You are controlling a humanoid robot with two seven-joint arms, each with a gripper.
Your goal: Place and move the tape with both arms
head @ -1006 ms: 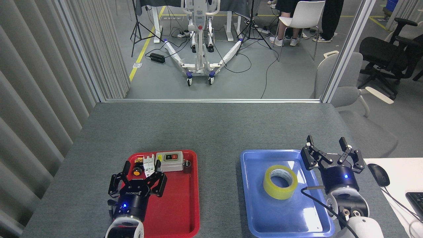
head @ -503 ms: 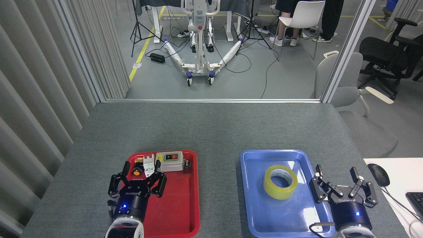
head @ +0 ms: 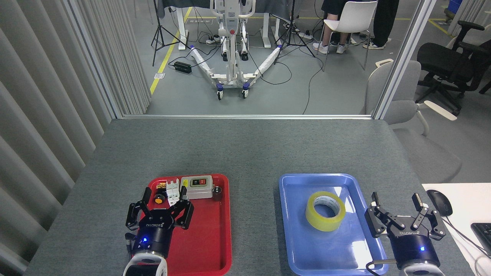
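Right gripper (head: 399,200): fingers spread, holding nothing, just beside the blue tray (head: 291,184)'s right rim. Left gripper (head: 164,193): likewise spread and unladen, over the red tray (head: 224,230). Tape (head: 325,211): lying flat in the blue tray, ungrasped. Step, by judgement: pre-grasp or just placed. Next move keeps the right gripper open, away from the roll.

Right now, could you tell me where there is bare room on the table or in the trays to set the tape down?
The red tray is bare in its near half, crowded at its far end by switch parts. The blue tray is bare around the tape. Bare table lies beyond and between the trays. Left gripper and right gripper crowd the near corners.
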